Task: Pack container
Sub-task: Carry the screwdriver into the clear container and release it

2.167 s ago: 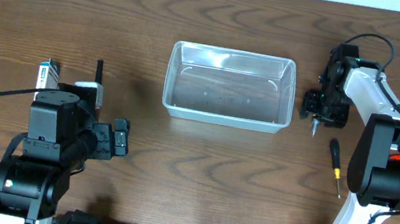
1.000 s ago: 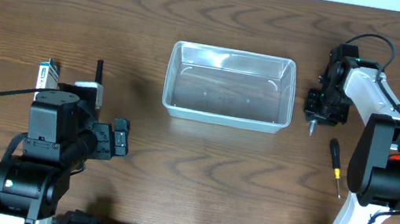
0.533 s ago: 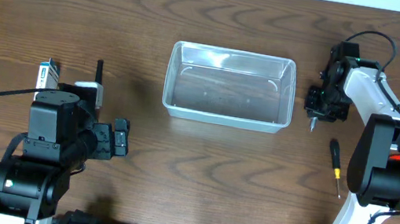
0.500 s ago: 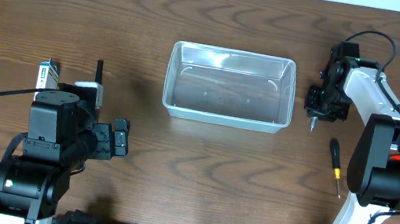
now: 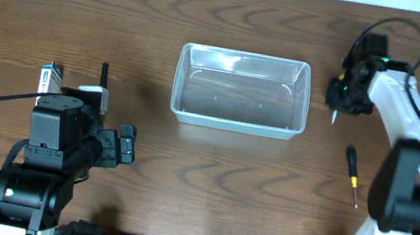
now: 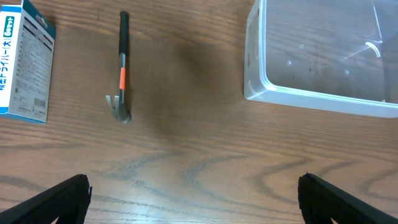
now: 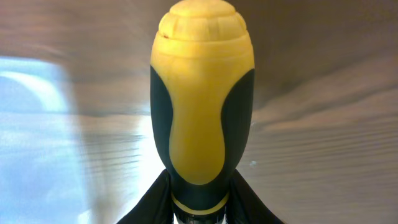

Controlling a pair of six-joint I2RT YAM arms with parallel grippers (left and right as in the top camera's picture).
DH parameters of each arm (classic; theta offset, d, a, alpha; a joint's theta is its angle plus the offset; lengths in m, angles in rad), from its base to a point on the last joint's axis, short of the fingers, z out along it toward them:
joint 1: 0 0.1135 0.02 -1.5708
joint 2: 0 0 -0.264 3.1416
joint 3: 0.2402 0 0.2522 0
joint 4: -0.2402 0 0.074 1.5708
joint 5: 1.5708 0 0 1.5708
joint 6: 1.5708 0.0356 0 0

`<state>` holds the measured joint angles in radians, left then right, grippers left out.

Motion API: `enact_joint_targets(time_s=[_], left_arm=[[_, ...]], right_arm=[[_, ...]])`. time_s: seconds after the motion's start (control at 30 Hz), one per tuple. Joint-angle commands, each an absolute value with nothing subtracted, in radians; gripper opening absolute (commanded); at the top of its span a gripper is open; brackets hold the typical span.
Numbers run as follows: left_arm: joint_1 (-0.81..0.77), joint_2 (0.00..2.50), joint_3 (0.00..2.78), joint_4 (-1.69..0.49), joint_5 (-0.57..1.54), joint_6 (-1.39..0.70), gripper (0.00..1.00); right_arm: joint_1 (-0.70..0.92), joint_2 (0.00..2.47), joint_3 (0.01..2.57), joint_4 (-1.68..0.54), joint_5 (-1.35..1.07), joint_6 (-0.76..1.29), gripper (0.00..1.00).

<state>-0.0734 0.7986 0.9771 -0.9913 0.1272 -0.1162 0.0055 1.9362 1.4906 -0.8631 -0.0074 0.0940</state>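
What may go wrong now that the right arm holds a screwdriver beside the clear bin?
The screwdriver in the right gripper hangs close to the right wall of the container; its tip may knock the rim and shift it. The jaws pinch only the handle's narrow base, so it may swivel or slip.

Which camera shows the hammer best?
The left wrist view: the hammer lies whole and unobstructed, left of the container. Overhead shows it small, its head end hard to tell from the left arm. The right wrist view misses it.
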Motion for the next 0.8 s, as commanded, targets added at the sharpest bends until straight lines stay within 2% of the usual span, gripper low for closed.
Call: enact_joint_targets(time_s=[0.0, 0.2, 0.4, 0.53, 0.77], left_arm=[[-0.075, 0.796, 0.997, -0.994, 0.118, -0.125, 0.98], [-0.075, 0.796, 0.997, -0.994, 0.118, -0.125, 0.98], [-0.075, 0.796, 0.997, -0.994, 0.118, -0.125, 0.98], [-0.075, 0.796, 0.997, -0.994, 0.118, -0.125, 0.98], [-0.075, 0.796, 0.997, -0.994, 0.118, -0.125, 0.98]], right_arm=[[0.061, 1.726, 1.544, -0.847, -0.019, -0.062, 0.01], [0.203, 1.583, 1.544, -0.874, -0.246, -0.422, 0.01], [0.368, 1.663, 1.541, -0.912, -0.303, -0.694, 0.01], [0.407, 1.813, 1.541, -0.896, -0.304, -0.793, 0.01], [0.412, 2.023, 1.541, -0.836, -0.345, -0.802, 0.01]])
